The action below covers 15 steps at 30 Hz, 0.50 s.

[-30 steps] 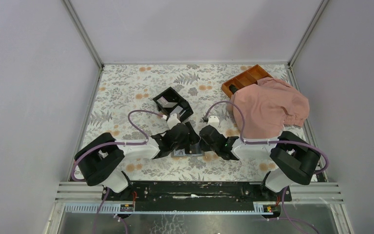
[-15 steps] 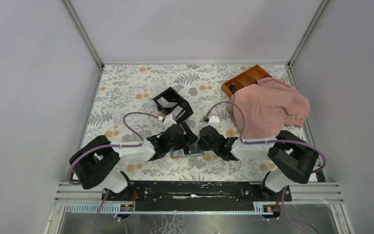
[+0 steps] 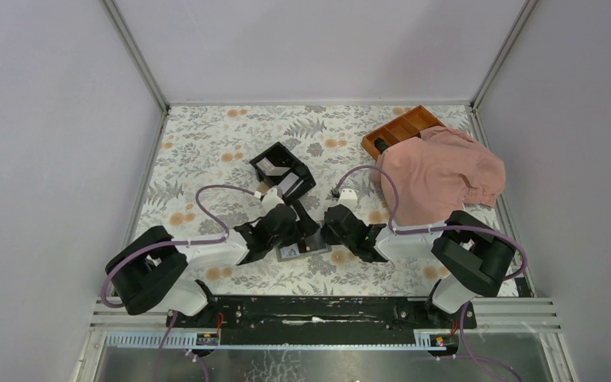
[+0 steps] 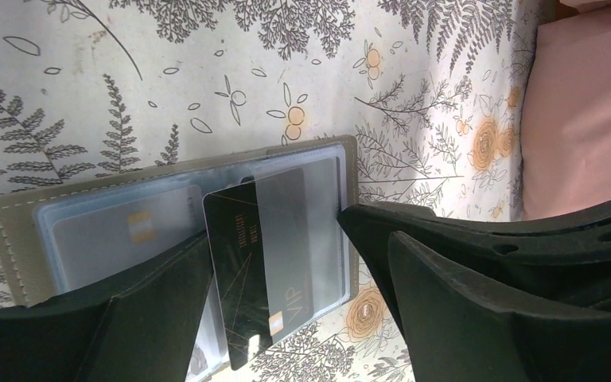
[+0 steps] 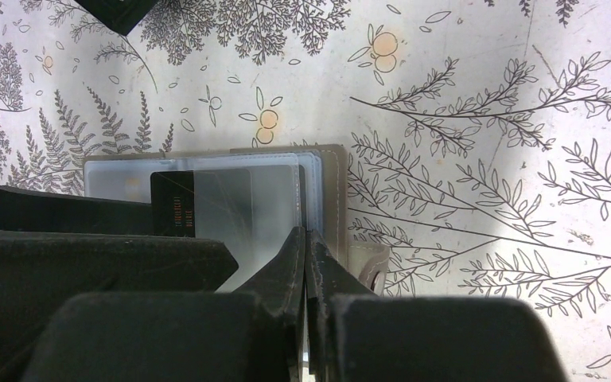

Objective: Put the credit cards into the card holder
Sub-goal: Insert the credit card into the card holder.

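A white cloth printed with grey ferns and orange blossoms covers the tabletop (image 3: 207,143), which is enclosed by plain pale lilac-grey walls (image 3: 48,159) with aluminium posts at the far corners. Toward the far middle a black two-compartment box (image 3: 282,171) stands cornerwise. Each compartment holds a pale flat piece, too small to name. In the far right corner lies an orange-brown divided tray (image 3: 402,127). A rumpled pink cloth (image 3: 441,175) covers its near end and spreads along the right edge, its near hem beside the right arm.

Toward the near edge, in the middle, the flat grey-taupe bifold card holder (image 4: 8,239) lies open on the tabletop with its clear sleeves upward. Both grippers crowd over it and hide most of it from above. A pale card with a gold chip (image 4: 103,231) sits in one sleeve. A black card marked VIP (image 4: 239,263) lies partly under the next clear sleeve, with one strip uncovered.

The left gripper (image 4: 274,231) is released, its fingers spread wide to either side of the black card. The right gripper (image 5: 306,239) is clenched, its fingertips meeting at the card holder's side edge. Whether a sleeve is pinched between them cannot be told.
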Available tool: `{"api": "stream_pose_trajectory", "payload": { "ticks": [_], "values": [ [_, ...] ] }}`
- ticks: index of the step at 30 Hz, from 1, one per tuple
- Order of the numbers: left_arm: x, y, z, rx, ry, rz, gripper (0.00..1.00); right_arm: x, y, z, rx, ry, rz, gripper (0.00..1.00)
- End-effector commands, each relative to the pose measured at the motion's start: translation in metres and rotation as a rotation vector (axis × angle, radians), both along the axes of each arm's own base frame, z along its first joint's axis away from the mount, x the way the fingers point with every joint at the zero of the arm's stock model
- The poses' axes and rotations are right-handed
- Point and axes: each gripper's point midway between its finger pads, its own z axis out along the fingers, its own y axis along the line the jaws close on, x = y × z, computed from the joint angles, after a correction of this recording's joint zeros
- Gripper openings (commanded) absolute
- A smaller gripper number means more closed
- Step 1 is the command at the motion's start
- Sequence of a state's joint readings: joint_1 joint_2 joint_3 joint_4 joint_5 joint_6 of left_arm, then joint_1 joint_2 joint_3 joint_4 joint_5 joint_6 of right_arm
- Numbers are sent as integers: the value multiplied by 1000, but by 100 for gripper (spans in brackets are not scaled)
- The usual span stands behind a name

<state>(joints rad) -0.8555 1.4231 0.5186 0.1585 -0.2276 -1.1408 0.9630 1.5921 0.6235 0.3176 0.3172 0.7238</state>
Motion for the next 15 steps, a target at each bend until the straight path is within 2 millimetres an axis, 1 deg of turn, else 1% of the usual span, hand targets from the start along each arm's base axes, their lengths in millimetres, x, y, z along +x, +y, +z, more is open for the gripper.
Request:
{"api": "stream_pose_trajectory", "payload": {
  "ticks": [1, 7, 15],
  "values": [
    [-30, 56, -46, 241, 125, 8, 88, -24, -37, -42, -183, 110, 3, 0],
    [-27, 47, -32, 174, 79, -6, 88, -25, -36, -44, -183, 115, 7, 0],
    [-29, 45, -20, 102, 49, -4, 87, -26, -37, -44, -183, 116, 9, 0]
  ]
}}
